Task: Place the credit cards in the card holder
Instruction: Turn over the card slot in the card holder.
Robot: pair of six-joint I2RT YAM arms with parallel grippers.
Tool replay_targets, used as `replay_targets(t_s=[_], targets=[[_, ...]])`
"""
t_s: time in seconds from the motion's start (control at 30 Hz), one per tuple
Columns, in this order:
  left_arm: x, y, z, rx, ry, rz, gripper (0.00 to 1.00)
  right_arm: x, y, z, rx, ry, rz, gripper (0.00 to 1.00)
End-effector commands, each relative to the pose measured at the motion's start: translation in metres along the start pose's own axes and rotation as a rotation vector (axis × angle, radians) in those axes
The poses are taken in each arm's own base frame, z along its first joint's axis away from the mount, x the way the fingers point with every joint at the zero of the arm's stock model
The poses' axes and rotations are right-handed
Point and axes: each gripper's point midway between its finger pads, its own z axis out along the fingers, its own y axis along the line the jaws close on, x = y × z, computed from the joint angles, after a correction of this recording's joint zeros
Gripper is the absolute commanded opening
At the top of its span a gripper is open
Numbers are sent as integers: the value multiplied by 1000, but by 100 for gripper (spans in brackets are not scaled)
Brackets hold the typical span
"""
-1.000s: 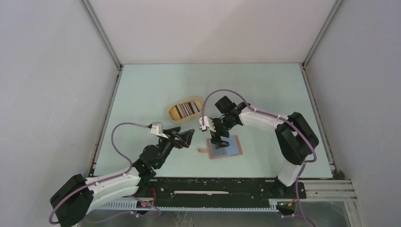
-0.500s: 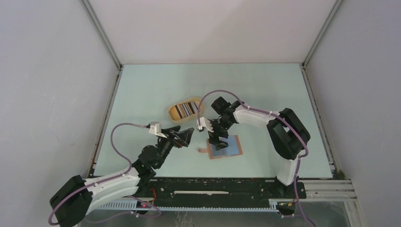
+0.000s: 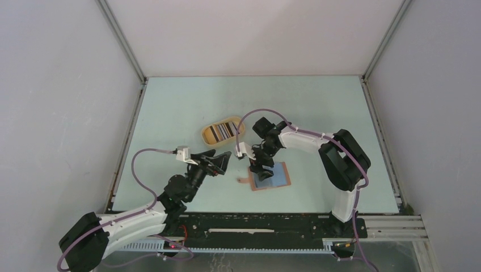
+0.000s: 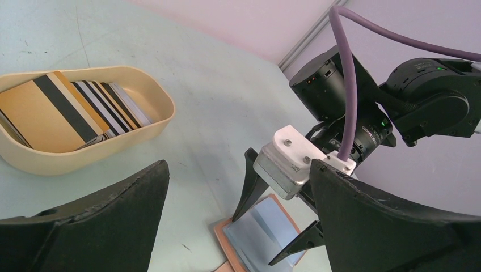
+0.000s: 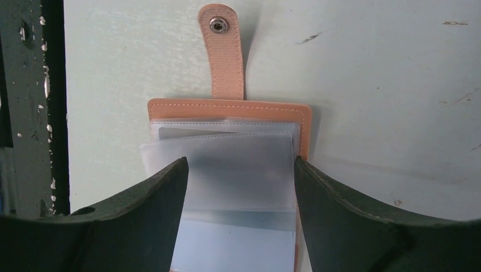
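The card holder (image 3: pixel 286 174) lies open on the table, its tan cover (image 5: pixel 227 106) and snap tab (image 5: pixel 226 56) pointing to the left. Clear sleeves (image 5: pixel 227 147) fan out of it, with a blue credit card (image 5: pixel 232 246) lying among them. My right gripper (image 5: pixel 241 164) points down over the holder, open, its fingers flanking the sleeve and the blue card (image 4: pixel 266 226). Whether the fingers touch them is unclear. My left gripper (image 3: pixel 221 161) hovers open and empty just left of the holder. More credit cards (image 4: pixel 62 110) stand in the oval tan tray (image 4: pixel 85 156).
The tan tray (image 3: pixel 207 136) sits behind and left of the holder, close to the right wrist. The right arm's purple cable (image 4: pixel 346 85) loops above the holder. A dark rail (image 5: pixel 28 113) runs along the table's near edge.
My right gripper's jaws have narrowed a little around the sleeve and blue card, and it sits slightly lower. The left gripper has risen a little, still open.
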Motion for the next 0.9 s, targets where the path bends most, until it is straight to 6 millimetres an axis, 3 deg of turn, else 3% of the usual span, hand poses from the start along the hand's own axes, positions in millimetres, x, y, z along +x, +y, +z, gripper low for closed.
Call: replay_targets(t_s=[0.0,0.53,0.77,0.87], targets=[[10,19,-10,-41,0,3,98,-14,3,-5,-21,-38,-22,75],[12,19,-8,-58,26,-22,95,-17,7,-16,-31,-63,-28,63],[29,21,-19,-78,87,-201,80,-18,10,-19,-43,-75,-26,60],[38,19,-21,-83,129,-267,68,-17,9,-20,-44,-79,-21,59]])
